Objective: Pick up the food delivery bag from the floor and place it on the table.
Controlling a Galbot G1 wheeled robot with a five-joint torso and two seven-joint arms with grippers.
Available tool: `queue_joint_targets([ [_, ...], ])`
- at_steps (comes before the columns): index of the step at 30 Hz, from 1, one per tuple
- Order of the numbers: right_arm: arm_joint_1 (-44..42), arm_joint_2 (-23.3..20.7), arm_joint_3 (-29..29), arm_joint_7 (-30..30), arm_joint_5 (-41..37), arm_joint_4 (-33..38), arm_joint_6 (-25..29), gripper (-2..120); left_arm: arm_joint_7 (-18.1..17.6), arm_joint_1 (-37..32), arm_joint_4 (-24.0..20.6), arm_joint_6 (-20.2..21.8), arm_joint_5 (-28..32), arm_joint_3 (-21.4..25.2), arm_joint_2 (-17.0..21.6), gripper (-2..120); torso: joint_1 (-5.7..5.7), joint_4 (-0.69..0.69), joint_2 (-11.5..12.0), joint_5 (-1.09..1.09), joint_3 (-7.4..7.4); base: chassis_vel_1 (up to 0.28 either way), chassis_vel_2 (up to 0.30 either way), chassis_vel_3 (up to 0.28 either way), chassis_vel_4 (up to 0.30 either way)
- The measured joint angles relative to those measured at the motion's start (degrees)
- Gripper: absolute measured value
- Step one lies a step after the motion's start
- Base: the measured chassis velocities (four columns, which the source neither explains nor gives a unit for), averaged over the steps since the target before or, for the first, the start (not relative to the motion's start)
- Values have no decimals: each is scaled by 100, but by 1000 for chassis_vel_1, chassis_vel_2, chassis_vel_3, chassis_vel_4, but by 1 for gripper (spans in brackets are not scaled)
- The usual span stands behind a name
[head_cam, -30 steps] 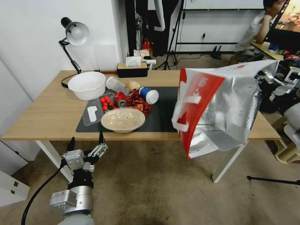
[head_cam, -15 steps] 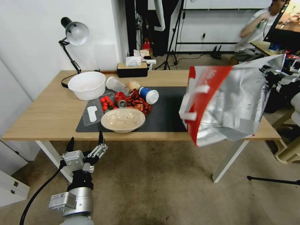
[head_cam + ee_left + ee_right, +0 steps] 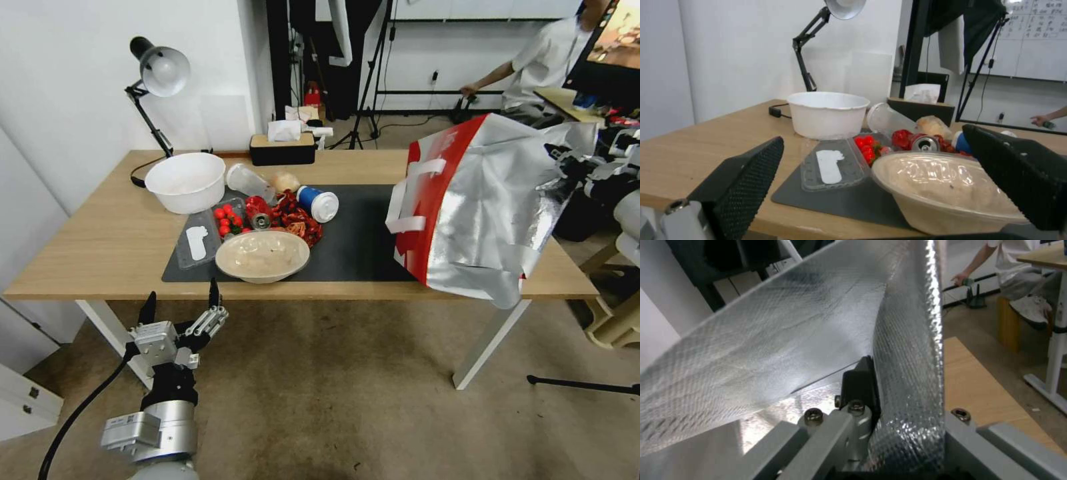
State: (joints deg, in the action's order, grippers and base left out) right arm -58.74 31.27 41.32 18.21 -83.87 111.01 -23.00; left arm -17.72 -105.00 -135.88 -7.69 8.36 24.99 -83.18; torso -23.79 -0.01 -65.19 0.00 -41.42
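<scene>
Crowding the table: bowls left of the food delivery bag, pinched by right tool; left tool wide.

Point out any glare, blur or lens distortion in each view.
Head view: wide-angle bend along the light-wood table; the silver-lined red-and-white delivery bag shines. Left wrist view: the open left gripper looms dark and soft-edged, the clear-lidded beige bowl glints. Right wrist view: foil glare around the right gripper, background soft.
</scene>
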Motion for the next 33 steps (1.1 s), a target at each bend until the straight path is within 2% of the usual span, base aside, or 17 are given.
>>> queue_joint_targets([
  [11,231,-28,-220,258,40,-69,-7,0,-12,-52,-8,-58,-57,-5,-22,100,0,0,1,0,1,0,0,0,0],
  [14,239,-30,-224,304,83,-81,4,4,-12,-65,-8,-69,-67,-5,-26,100,1,0,1,0,1,0,0,0,0],
  [16,312,-27,-266,385,130,-117,35,17,-10,-73,-16,-75,-71,-5,-27,100,1,0,1,0,1,0,0,0,0],
  [17,327,-26,-274,385,148,-127,46,18,-4,-78,-27,-75,-70,-5,-27,100,1,0,1,-1,1,0,0,0,0],
  [18,355,-26,-289,356,182,-152,74,25,7,-93,-59,-72,-70,-1,-27,100,1,0,1,0,1,0,0,0,0],
  [22,395,-37,-299,257,205,-182,105,34,23,-144,-146,-50,-68,18,-33,100,1,0,1,0,1,0,0,0,0],
  [24,402,-44,-279,116,229,-207,160,47,30,-257,-215,-80,-152,10,-75,100,1,0,1,0,1,0,0,0,0],
  [28,393,-41,-253,57,259,-186,195,55,30,-313,-239,-116,-196,0,-91,100,1,0,1,0,1,0,0,0,0],
  [31,382,-37,-243,0,318,-123,249,68,31,-330,-267,-127,-207,-1,-92,100,1,0,1,0,1,0,0,0,0],
  [32,382,-37,-243,0,318,-123,249,68,31,-330,-267,-127,-207,-1,-92,100,1,0,1,0,1,0,0,0,0],
  [33,357,-55,-230,-31,346,-103,265,76,30,-321,-267,-126,-207,-9,-93,100,1,0,1,0,1,0,0,0,0],
])
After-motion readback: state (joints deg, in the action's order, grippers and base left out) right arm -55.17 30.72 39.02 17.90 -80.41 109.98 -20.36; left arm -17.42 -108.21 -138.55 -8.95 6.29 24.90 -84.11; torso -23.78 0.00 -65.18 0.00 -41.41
